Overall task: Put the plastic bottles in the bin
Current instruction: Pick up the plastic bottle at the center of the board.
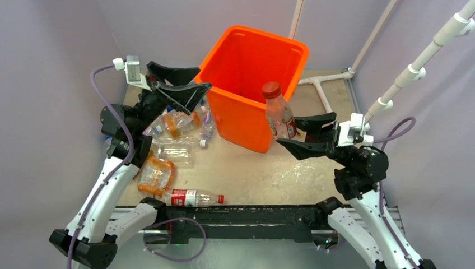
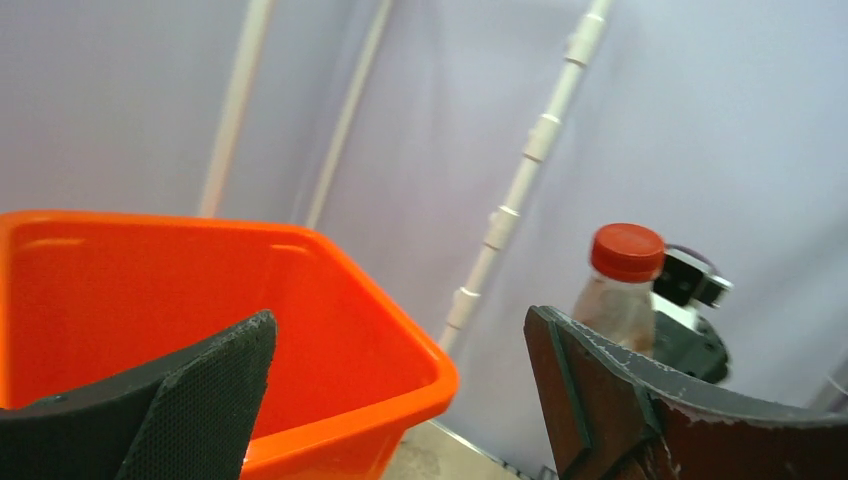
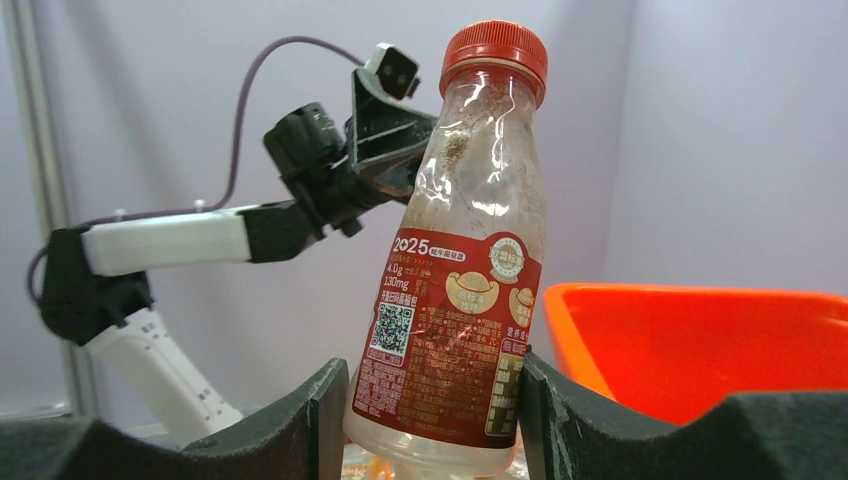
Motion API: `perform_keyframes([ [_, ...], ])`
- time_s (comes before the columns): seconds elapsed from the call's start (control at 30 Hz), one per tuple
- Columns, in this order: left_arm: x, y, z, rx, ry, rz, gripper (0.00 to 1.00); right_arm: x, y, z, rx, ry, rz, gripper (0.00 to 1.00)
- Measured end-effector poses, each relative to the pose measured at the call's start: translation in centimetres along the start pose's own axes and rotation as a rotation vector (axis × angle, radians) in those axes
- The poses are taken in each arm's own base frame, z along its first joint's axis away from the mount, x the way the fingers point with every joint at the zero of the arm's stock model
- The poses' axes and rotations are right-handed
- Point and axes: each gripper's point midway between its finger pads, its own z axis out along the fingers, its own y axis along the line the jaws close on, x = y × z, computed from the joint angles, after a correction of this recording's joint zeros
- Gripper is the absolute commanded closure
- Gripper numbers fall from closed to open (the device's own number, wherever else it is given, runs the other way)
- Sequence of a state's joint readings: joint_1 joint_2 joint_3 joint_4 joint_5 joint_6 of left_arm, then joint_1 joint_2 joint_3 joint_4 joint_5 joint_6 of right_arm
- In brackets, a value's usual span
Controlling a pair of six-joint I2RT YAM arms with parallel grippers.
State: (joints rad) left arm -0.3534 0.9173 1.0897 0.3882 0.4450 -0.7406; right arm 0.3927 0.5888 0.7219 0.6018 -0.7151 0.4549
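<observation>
My right gripper (image 1: 287,133) is shut on a clear bottle (image 1: 279,115) with a red cap and dark red label, held upright in the air at the near right corner of the orange bin (image 1: 225,60). The right wrist view shows the bottle (image 3: 462,300) between both fingers, the bin's rim (image 3: 690,300) to its right. My left gripper (image 1: 203,77) is open and empty, raised at the bin's left wall; its wrist view shows the bin (image 2: 330,300) and the held bottle (image 2: 615,290). Several more bottles lie on the table at left, one red-labelled (image 1: 193,198) near the front edge, one crushed orange-labelled (image 1: 155,175).
Clear crushed bottles (image 1: 180,124) are piled on the table by the bin's left side, under my left arm. White pipes (image 1: 417,67) run along the back right. The table's black front rail (image 1: 246,214) lies between the arm bases.
</observation>
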Motion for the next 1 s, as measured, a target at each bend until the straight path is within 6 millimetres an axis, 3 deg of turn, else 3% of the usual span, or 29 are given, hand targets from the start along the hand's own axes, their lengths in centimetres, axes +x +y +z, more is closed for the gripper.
perform_keyframes([
  [0.17, 0.7, -3.0, 1.5, 0.204, 0.067, -0.068, 0.01, 0.7, 0.6, 0.6, -0.071, 0.004, 0.052, 0.74],
  [0.3, 3.3, -4.8, 2.5, 0.291, 0.17, -0.119, 0.01, 1.4, 0.9, 1.2, -0.1, 0.011, 0.089, 0.75],
  [0.4, 4.5, -7.3, 3.2, 0.363, 0.226, -0.126, 0.01, 2.2, 1.2, 1.9, -0.122, 0.026, 0.123, 0.76],
  [0.5, 4.5, -9.9, 3.9, 0.443, 0.24, -0.108, 0.01, 2.5, 1.5, 3.0, -0.137, 0.028, 0.144, 0.77],
  [0.6, 4.5, -10.9, 4.2, 0.476, 0.238, -0.088, 0.02, 2.8, 1.2, 4.0, -0.127, 0.027, 0.154, 0.77],
  [0.87, 5.5, -10.9, 4.3, 0.478, 0.262, -0.069, 0.37, 3.9, 1.1, 5.4, -0.115, 0.032, 0.161, 0.77],
  [1.0, 5.5, -10.8, 4.4, 0.471, 0.254, -0.062, 0.62, 4.6, 1.5, 5.8, -0.128, 0.042, 0.166, 0.76],
])
